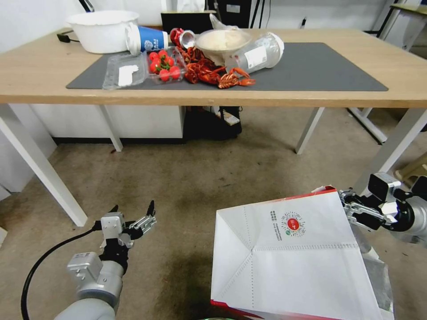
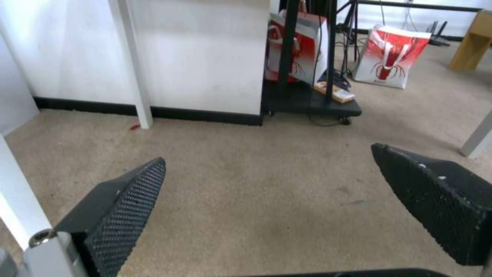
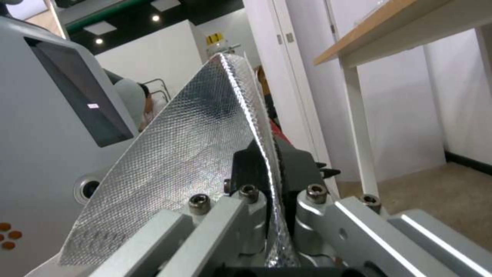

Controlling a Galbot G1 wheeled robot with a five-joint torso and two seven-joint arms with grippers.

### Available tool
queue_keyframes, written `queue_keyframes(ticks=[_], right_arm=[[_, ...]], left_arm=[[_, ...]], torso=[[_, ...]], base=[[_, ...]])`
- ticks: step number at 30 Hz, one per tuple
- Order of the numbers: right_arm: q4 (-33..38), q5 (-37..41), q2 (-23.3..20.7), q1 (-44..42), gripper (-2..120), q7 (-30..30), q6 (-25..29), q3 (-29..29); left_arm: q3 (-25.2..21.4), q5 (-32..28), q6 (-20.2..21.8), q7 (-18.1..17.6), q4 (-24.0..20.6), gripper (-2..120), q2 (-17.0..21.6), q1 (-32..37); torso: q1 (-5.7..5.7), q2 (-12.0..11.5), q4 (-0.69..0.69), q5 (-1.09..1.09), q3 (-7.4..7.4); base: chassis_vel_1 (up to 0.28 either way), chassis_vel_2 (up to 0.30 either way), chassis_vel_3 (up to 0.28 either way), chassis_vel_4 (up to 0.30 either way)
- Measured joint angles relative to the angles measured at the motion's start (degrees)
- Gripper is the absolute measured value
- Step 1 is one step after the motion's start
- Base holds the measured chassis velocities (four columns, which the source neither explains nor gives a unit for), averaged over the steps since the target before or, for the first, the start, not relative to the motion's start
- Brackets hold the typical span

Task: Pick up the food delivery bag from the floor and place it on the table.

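The food delivery bag (image 1: 289,258) is a large white paper bag with a small round red logo and red edges, tilted at the lower right of the head view above the floor (image 1: 200,178). My right gripper (image 1: 349,210) is shut on its upper rim. In the right wrist view the silver foil lining (image 3: 179,154) is pinched in the right gripper (image 3: 271,161). My left gripper (image 1: 133,208) hangs open and empty over bare floor, left of the bag. The left wrist view shows that left gripper (image 2: 269,154) spread wide. The light-wood table (image 1: 311,100) with its dark grey mat (image 1: 320,66) stands ahead.
The mat's left half holds a white bowl (image 1: 102,29), a blue cup (image 1: 149,39), a box of cherry tomatoes (image 1: 163,66), crayfish (image 1: 209,73) and clear containers (image 1: 258,52). White table legs (image 1: 42,166) flank the floor. A black cart (image 2: 307,100) and red-white bags (image 2: 392,55) stand beyond the table.
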Motion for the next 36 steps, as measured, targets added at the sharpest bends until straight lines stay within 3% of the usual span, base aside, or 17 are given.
queue_keyframes(ticks=[19,36], right_arm=[[0.6,0.1,-0.1,-0.2,0,0.4,0.0,0.2],[0.7,0.2,-0.1,-0.2,0,0.6,0.2,0.1]], left_arm=[[0.0,0.3,-0.2,-0.2,0.1,100,0.0,0.1],[0.1,0.4,-0.4,-0.4,0.0,100,0.0,0.2]], torso=[[1.02,4.9,0.0,0.0,3.86],[1.54,7.0,0.0,0.0,5.55]], base=[[0.0,0.0,0.0,0.0],[0.0,0.0,0.0,0.0]])
